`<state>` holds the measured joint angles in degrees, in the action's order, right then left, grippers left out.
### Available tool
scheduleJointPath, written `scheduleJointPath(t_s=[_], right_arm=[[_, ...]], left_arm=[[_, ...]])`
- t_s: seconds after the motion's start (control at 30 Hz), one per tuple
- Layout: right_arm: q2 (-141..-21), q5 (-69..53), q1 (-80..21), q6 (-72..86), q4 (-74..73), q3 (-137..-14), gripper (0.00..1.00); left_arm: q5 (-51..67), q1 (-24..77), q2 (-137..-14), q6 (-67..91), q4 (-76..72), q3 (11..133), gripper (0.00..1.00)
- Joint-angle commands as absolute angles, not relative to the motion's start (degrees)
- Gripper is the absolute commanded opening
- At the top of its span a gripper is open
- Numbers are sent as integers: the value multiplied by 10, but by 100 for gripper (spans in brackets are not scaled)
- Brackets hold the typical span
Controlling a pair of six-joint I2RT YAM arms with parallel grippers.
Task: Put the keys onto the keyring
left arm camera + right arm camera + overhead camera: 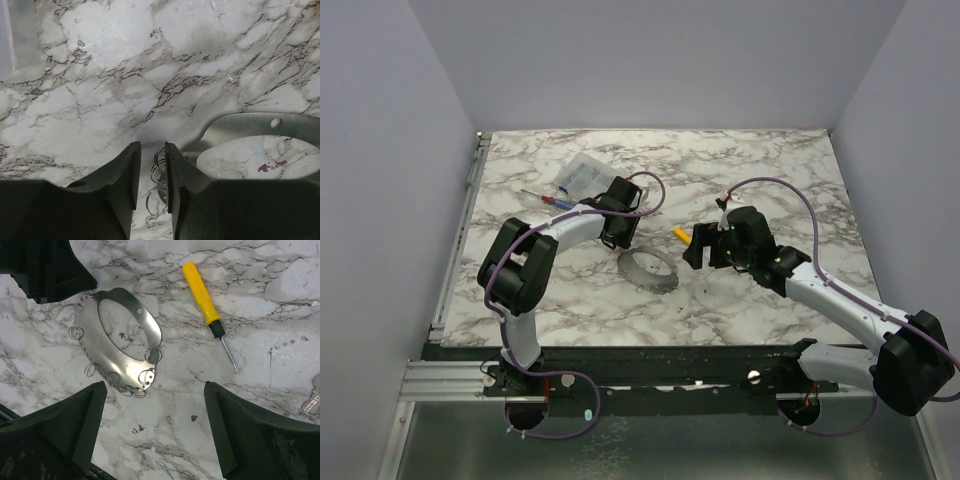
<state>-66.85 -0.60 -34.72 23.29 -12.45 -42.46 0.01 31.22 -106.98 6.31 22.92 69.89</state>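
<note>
The keyring (655,282) is a pale grey metal band in a big loop at the table's middle, with several small split rings along its edge. It shows in the right wrist view (95,335) and the left wrist view (250,130). My left gripper (622,240) is at the band's far-left end. Its jaws (151,147) are nearly closed, with the band's small rings between them. My right gripper (697,250) is open and empty (155,385), just right of the band. One small key (724,204) lies behind it. Only its silver blade (311,399) shows in the right wrist view.
A yellow-handled screwdriver (201,292) with a black collar lies between the two grippers (680,234). A clear plastic box (584,175) and a red-and-blue screwdriver (546,197) lie at the far left. Grey walls enclose the marble table (770,170).
</note>
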Motion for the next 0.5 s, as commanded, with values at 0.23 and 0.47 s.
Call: scheduleJointPath(t_s=[0.23, 0.47], right_arm=[[-673, -16, -348, 233, -120, -431, 89], [-676, -15, -349, 233, -121, -433, 89]], left_arm=[[33, 311, -1082, 60, 237, 703, 17], [37, 311, -1077, 59, 237, 704, 0]])
